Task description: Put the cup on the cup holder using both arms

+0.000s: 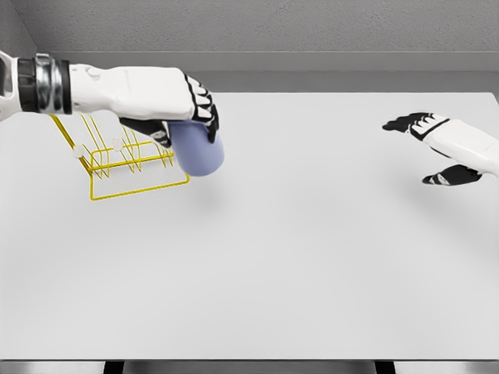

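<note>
We see left hand (175,105) wrapped around the lavender cup (198,152), over the yellow cup holder (125,160) near the table's (312,273) far-left corner; right hand (437,148) spread, empty, right edge.

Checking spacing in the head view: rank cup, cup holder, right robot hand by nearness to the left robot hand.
1. Cup: held in the left robot hand.
2. Cup holder: yellow wire rack just below and left of it.
3. Right robot hand: far across the table, open.

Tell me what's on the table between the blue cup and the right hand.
Nothing: in the head view, only bare table separates the cup from the right hand.
</note>
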Robot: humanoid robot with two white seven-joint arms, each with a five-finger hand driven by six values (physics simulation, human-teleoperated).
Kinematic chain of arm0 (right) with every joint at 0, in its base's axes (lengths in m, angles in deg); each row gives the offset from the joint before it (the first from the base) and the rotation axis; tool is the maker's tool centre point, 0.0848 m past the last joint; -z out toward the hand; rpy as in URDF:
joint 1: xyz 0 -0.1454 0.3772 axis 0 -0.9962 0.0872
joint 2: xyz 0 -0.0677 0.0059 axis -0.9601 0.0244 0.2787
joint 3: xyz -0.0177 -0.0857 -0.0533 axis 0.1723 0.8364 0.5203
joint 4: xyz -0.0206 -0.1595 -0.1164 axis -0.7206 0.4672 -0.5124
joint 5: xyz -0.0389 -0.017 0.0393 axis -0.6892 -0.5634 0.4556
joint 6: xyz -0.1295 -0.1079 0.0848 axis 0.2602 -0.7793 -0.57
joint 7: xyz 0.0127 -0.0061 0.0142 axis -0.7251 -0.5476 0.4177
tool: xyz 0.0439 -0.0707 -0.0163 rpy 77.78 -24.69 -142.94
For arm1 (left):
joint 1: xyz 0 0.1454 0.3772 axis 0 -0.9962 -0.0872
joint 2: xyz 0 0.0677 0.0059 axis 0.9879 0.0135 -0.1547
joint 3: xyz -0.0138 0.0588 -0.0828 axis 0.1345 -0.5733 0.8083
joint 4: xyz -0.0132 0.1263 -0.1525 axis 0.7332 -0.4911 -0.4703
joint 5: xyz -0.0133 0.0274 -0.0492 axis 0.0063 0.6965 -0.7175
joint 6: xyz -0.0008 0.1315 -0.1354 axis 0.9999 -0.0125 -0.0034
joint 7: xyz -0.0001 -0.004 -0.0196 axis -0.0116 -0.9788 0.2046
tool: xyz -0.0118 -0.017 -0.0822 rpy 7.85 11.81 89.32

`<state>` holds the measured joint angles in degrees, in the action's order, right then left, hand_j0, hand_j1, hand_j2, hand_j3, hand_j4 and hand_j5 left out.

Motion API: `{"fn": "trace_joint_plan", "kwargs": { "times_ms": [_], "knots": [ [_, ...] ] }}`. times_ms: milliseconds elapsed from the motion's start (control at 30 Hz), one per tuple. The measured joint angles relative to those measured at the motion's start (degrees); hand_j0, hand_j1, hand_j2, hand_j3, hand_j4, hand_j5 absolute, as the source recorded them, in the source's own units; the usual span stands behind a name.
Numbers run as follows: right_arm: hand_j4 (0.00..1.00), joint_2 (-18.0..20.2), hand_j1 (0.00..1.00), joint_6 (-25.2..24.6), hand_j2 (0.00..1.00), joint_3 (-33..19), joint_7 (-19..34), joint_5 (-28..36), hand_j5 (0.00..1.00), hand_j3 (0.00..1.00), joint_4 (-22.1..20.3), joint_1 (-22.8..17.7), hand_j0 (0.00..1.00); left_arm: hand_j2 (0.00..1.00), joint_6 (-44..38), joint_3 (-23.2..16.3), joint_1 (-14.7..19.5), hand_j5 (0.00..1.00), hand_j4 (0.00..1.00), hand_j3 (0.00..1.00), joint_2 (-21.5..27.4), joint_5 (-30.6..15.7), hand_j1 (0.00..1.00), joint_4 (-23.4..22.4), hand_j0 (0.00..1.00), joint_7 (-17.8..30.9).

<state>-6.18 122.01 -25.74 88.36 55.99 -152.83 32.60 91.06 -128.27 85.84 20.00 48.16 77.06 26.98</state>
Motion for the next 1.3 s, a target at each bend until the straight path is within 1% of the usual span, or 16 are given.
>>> {"fn": "trace_joint_plan", "kwargs": {
  "times_ms": [567,1067,1233,1300],
  "knots": [
    [1.0,0.0,1.0,0.0,1.0,-0.68,0.0,0.01,1.0,1.0,-0.14,0.0,1.0,0.56,0.0,1.51,-0.09,0.56,0.56,0.56,3.19,-0.61,0.56,0.77,0.56,-0.01],
    [1.0,-0.06,1.0,0.0,1.0,-1.48,0.0,0.09,1.0,1.0,-0.14,-0.53,1.0,0.56,0.01,2.93,-0.26,0.56,0.56,0.56,7.37,-1.76,0.56,0.77,0.56,0.02],
    [1.0,0.13,1.0,0.03,1.0,-5.14,0.01,0.01,1.0,1.0,0.02,-5.62,1.0,0.56,0.0,3.16,-0.35,0.56,0.56,0.56,7.84,-1.82,0.56,0.76,0.56,0.0],
    [1.0,0.24,1.0,0.0,1.0,-6.4,0.0,0.06,1.0,1.0,-0.03,-5.62,1.0,0.56,0.0,3.21,-0.44,0.56,0.56,0.56,8.05,-1.83,0.56,0.76,0.56,-0.01]
  ]
}}
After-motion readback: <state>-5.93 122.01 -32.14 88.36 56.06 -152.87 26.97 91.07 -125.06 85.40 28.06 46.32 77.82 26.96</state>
